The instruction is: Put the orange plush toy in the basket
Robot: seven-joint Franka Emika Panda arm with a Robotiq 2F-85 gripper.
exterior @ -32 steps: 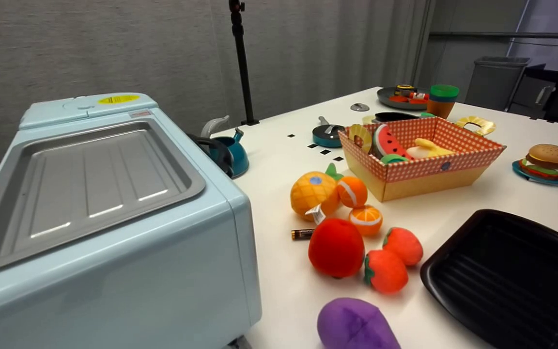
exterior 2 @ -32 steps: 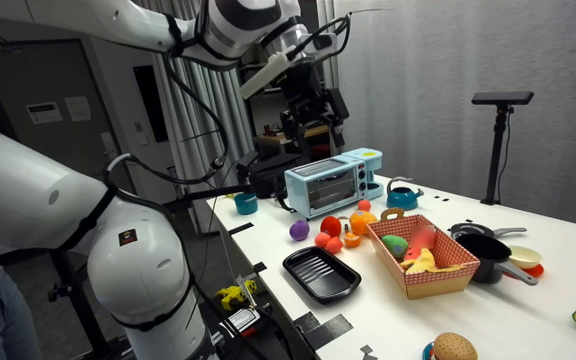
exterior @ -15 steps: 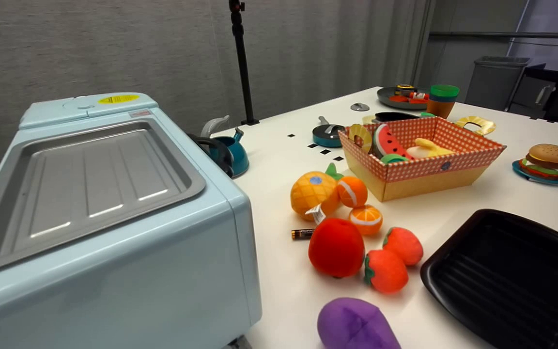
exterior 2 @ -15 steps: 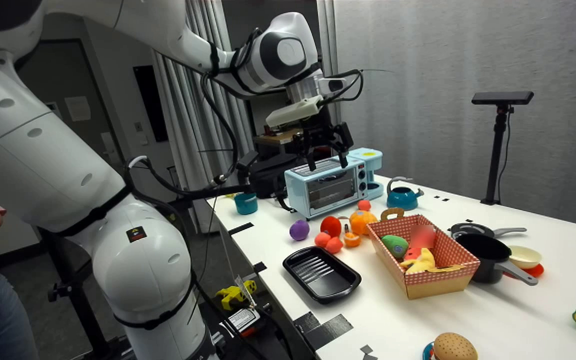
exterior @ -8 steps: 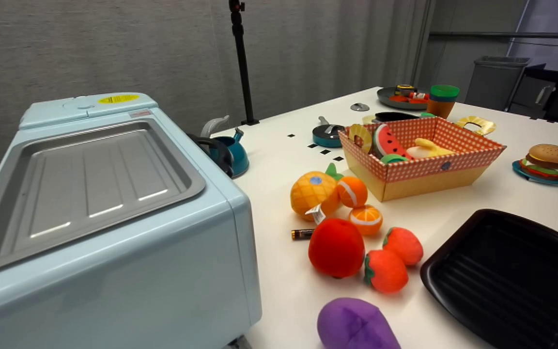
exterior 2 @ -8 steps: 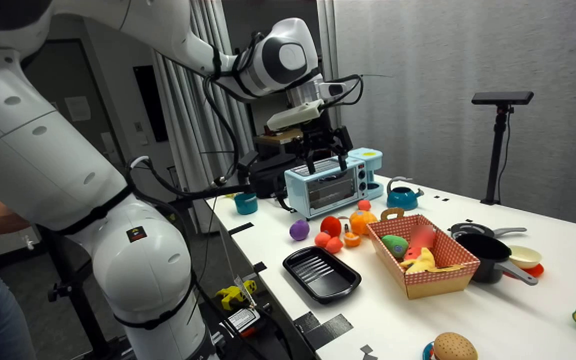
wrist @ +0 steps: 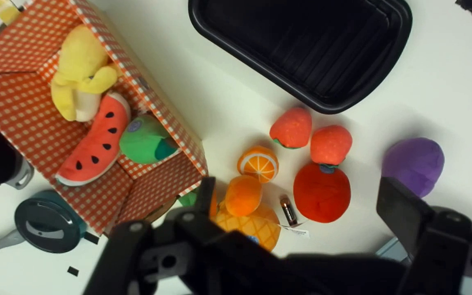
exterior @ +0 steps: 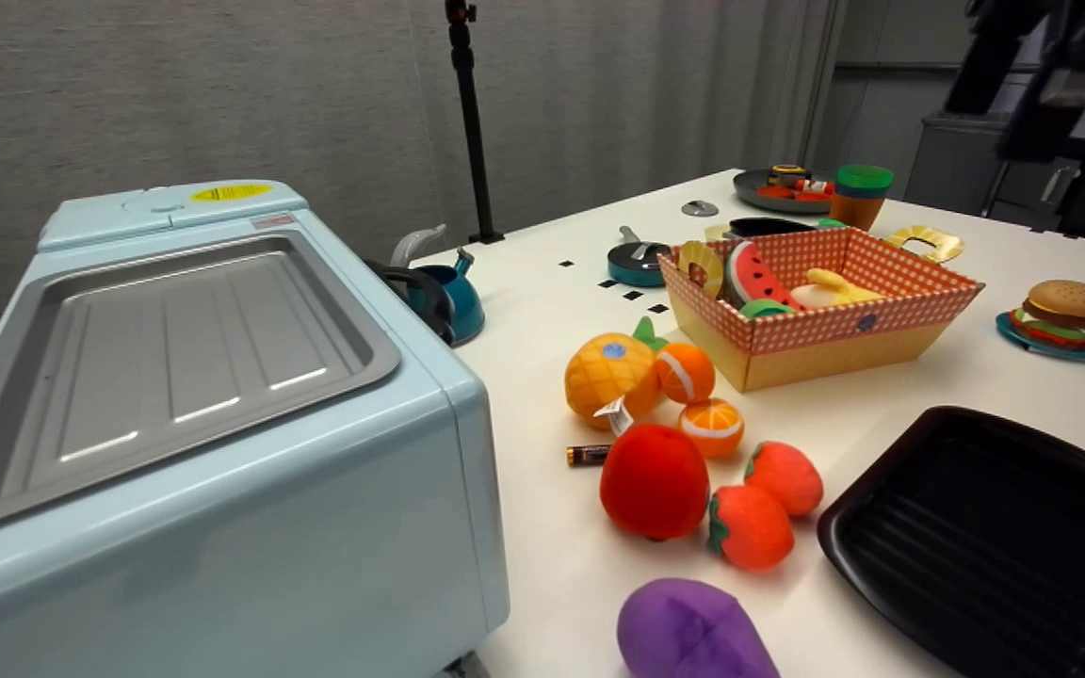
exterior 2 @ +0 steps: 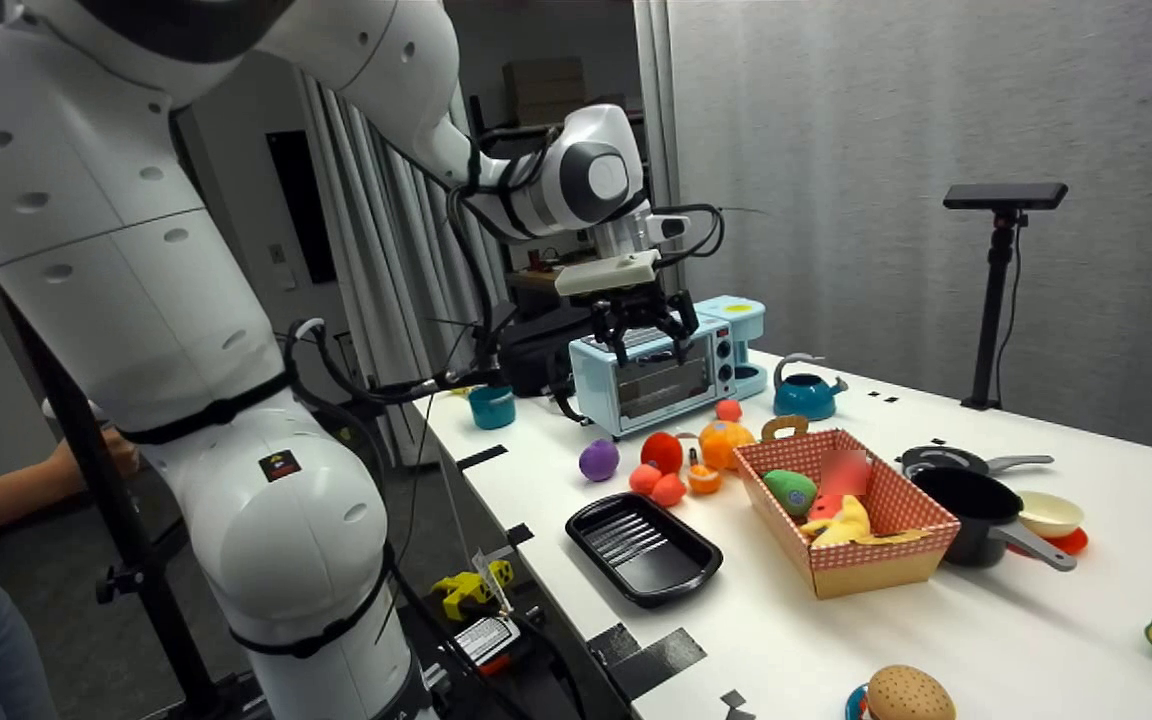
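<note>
Tool (wrist: 295, 194) spread, orange toy (wrist: 331, 143) outside basket (wrist: 164, 180)

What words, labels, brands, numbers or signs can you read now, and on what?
None readable; these are too small or blurred:
Oven: yellow sticker, pale label
Arm: dark sticker
Pineapple: blue badge
Green toy: round badge
Basket: blue spot
Battery
White tag
White label beside the table
</note>
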